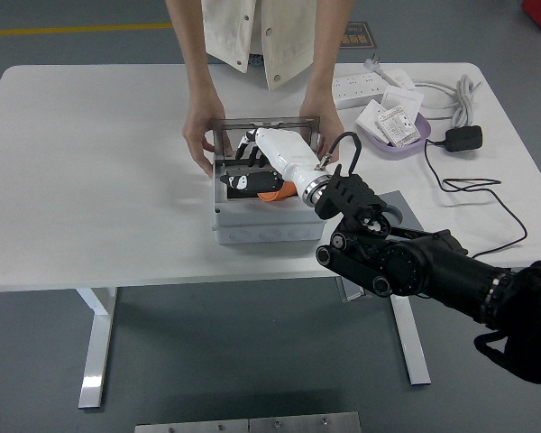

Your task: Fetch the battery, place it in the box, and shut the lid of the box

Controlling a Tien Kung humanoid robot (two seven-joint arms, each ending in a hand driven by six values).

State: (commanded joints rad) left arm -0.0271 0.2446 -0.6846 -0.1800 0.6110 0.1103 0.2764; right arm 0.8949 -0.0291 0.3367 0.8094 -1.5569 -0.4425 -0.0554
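Observation:
A grey box [257,230] stands at the middle of the white table, its dark clear lid [266,120] raised upright at the back. Inside lies the orange battery [242,182], tilted across the box floor. My right hand [250,147], at the end of a white forearm, hovers in the box's back part just above the battery, fingers loose and off it. A person at the far side steadies the box, one hand [198,144] on its left wall and the other hand [329,135] on its right.
A purple tray [415,140] with white packets sits right of the box. Behind it are a white power strip [365,86] and boxes. A black adapter [464,137] trails a cable over the table's right side.

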